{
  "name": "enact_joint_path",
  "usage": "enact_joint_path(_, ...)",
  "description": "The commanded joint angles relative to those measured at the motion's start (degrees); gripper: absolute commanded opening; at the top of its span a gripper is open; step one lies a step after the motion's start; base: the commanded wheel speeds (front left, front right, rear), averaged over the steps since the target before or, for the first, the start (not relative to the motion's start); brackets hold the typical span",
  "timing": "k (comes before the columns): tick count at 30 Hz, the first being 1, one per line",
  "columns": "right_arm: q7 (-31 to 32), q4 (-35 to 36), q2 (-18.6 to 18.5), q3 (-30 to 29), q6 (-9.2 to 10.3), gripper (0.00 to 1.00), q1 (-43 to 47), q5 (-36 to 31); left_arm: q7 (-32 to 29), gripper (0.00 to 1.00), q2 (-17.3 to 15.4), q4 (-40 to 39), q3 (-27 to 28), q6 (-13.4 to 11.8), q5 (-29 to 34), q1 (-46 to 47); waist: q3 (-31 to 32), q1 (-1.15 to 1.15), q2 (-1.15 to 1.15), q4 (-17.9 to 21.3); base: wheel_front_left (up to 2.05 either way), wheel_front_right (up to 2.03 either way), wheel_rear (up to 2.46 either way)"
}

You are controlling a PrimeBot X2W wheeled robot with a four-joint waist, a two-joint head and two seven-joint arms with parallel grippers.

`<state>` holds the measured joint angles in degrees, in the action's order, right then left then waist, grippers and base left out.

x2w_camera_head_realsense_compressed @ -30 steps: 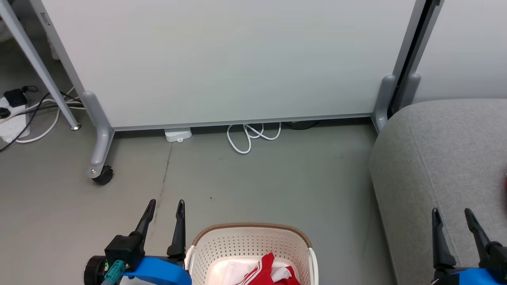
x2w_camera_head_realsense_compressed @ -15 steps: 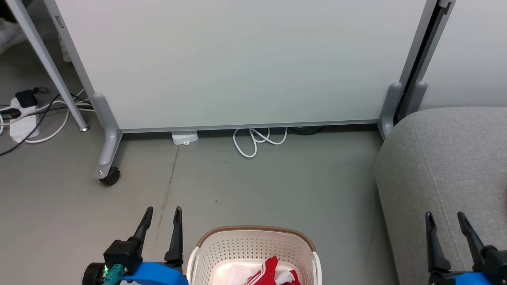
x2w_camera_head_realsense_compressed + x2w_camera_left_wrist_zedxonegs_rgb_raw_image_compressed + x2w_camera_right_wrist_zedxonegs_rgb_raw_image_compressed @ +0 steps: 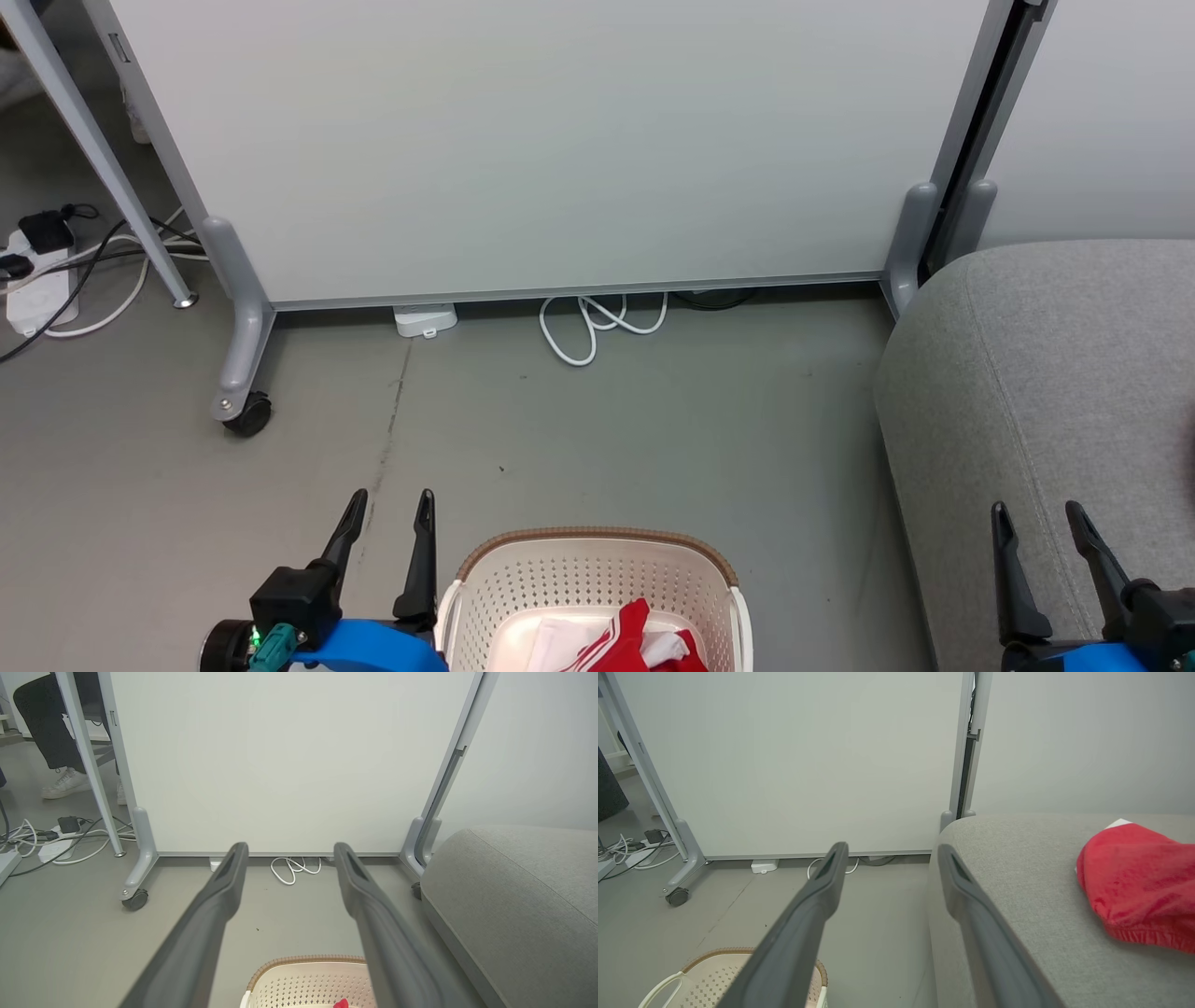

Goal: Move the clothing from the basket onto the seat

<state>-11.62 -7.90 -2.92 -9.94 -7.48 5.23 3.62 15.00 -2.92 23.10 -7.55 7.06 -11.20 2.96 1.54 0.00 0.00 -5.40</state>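
Observation:
The cream perforated basket [image 3: 597, 579] with a brown rim stands on the floor at the bottom centre, and its rim shows in the wrist views [image 3: 303, 963] [image 3: 710, 963]. Inside lies red clothing with white stripes [image 3: 630, 639]. A plain red garment [image 3: 1139, 882] rests on the grey seat [image 3: 1017, 868], which sits at the right of the head view [image 3: 1046, 373]. My left gripper [image 3: 390, 499] hangs open just left of the basket, holding nothing. Open and empty too, my right gripper [image 3: 1036, 511] hovers over the seat's front edge.
A white wheeled partition [image 3: 560, 140] stands across the back, its caster [image 3: 247, 413] on the left. White cable [image 3: 597, 322] coils under it. A power strip and cords [image 3: 37, 280] lie far left. A person's legs and shoes [image 3: 60, 765] show behind the partition.
The head view has shifted slightly, so the whole scene slid. Both grippers stay open and hold the same places beside the basket and over the seat.

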Motion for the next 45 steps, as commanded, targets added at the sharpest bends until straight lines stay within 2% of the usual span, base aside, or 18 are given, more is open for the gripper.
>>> enact_joint_path(1,0.1,0.3,0.0,-0.1,-0.03,1.00,0.9,0.3,0.3,1.00,0.0,0.1,0.0,0.0,-0.2,0.3,-0.1,0.00,0.00,0.0,0.00,0.00,0.00)
enact_joint_path(12,0.2,0.9,0.0,0.7,-0.03,1.00,0.7,0.4,0.3,1.00,0.1,0.5,-0.9,0.1,-0.1,0.7,-1.6,0.00,0.00,0.6,0.00,0.00,0.00)
enact_joint_path(21,0.6,3.1,0.0,2.7,-0.03,1.00,-2.5,0.2,0.3,1.00,0.1,3.7,-4.2,0.2,-0.9,4.3,-8.7,0.00,0.00,3.2,0.00,0.00,0.00)
enact_joint_path(36,-0.7,5.5,0.0,9.2,-0.03,1.00,-10.0,1.0,0.3,1.00,0.0,17.7,-12.8,0.3,-1.8,16.6,-23.5,0.00,0.00,10.5,0.00,0.00,0.00)
enact_joint_path(45,-2.2,5.2,0.1,12.1,-0.03,1.00,-14.1,2.7,0.3,1.00,0.0,27.3,-14.6,-0.2,-1.3,24.3,-31.5,0.00,0.00,14.7,0.00,0.00,0.00)
